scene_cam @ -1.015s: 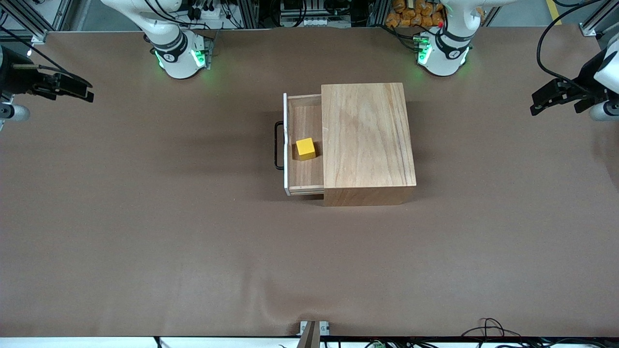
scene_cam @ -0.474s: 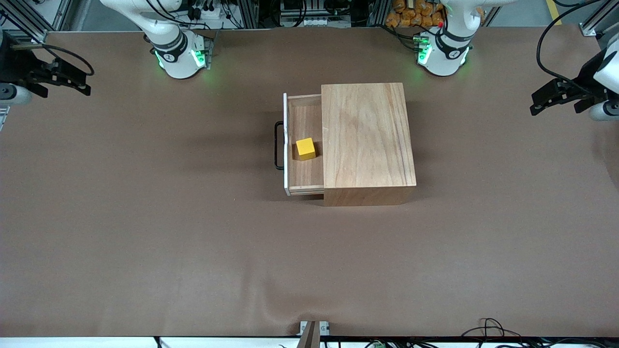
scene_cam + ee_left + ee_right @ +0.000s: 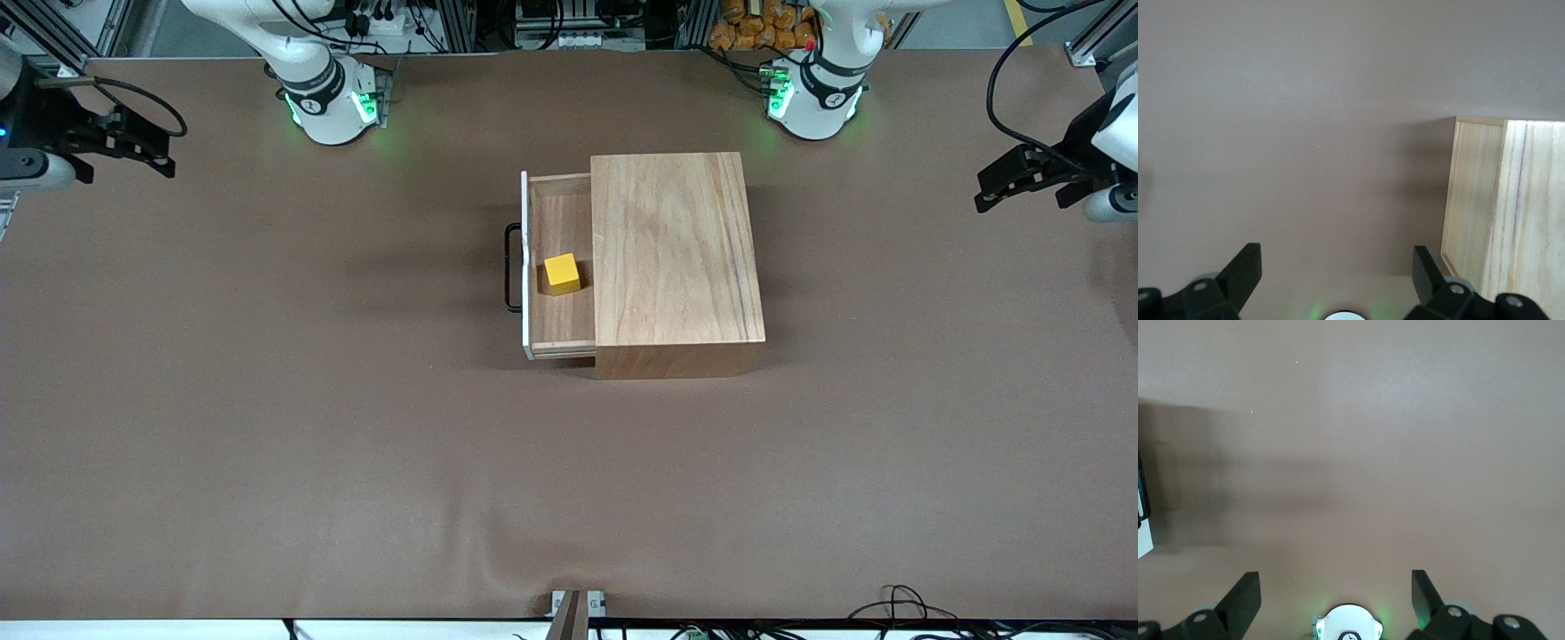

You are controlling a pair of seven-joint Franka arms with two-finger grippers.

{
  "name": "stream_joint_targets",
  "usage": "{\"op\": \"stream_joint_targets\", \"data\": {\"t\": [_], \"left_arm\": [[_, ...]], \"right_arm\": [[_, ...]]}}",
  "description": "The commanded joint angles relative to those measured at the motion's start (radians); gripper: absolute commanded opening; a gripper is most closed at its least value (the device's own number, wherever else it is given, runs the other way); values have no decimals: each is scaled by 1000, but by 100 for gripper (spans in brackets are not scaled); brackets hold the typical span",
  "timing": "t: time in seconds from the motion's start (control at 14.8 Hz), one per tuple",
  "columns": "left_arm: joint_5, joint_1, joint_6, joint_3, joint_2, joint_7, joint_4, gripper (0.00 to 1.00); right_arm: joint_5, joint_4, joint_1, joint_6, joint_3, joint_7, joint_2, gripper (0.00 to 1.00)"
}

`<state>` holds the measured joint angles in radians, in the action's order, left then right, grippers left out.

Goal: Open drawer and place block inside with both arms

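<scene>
I see the block [image 3: 562, 273] sitting in the drawer [image 3: 558, 320], which is pulled out of the box [image 3: 676, 258] twd the right arm's end. Left gripper [image 3: 1000, 182] and right gripper [image 3: 147, 151] both hang over bare table at their own ends, fingers spread, holding nothing.

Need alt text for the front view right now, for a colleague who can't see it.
A yellow block sits in the open drawer of a wooden box mid-table. Both grippers are open and empty: right gripper and left gripper over their own table ends.
</scene>
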<state>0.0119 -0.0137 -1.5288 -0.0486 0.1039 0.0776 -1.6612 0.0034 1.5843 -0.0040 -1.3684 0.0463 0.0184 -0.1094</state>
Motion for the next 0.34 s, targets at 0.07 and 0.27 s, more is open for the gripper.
{"op": "stream_joint_targets", "data": {"t": [0.07,0.27], "left_arm": [[-6,-5,13,-7,-1,-12,32,100],[-6,-2,15,-11,-3,-12,34,100]], "right_arm": [[3,0,-5,-43,-3,0,-9,100],[51,3,-7,-49,-8,-32,-4,100]]}}
